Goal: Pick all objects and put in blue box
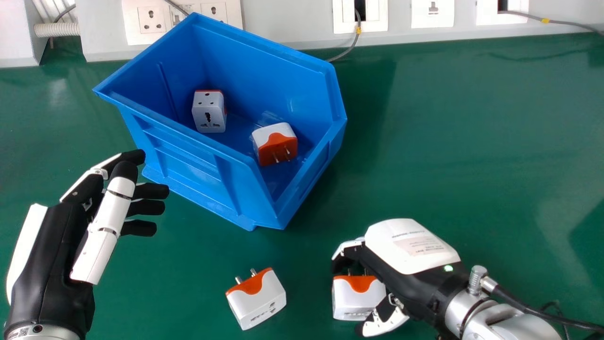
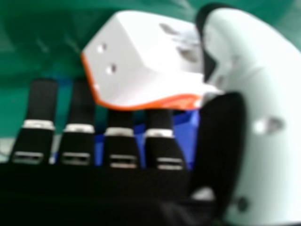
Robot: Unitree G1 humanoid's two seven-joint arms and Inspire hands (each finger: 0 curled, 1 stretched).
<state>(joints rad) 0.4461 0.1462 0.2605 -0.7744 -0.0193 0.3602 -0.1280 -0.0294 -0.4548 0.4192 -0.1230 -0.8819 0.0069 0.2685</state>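
Green tabletop point(image 1: 472, 141). White-and-orange adapter point(image 1: 347, 302) between curled fingers and thumb of right hand point(image 1: 415, 252), prongs away from robot; fingertip contact probable, partly hidden. Loose adapter point(image 1: 259, 302) near, to left. Blue box point(image 1: 188, 170) beyond, containing socket-faced adapter point(image 1: 207, 113) and prong-faced adapter point(image 1: 278, 148). Left hand point(image 1: 52, 250) relaxed open, beside box. Wall sockets point(image 1: 152, 20) behind.

Two adapters point(image 1: 206, 115) lie in the box point(image 1: 188, 163), a third point(image 1: 259, 302) before it, and a fourth point(image 1: 353, 302) to the third's right.
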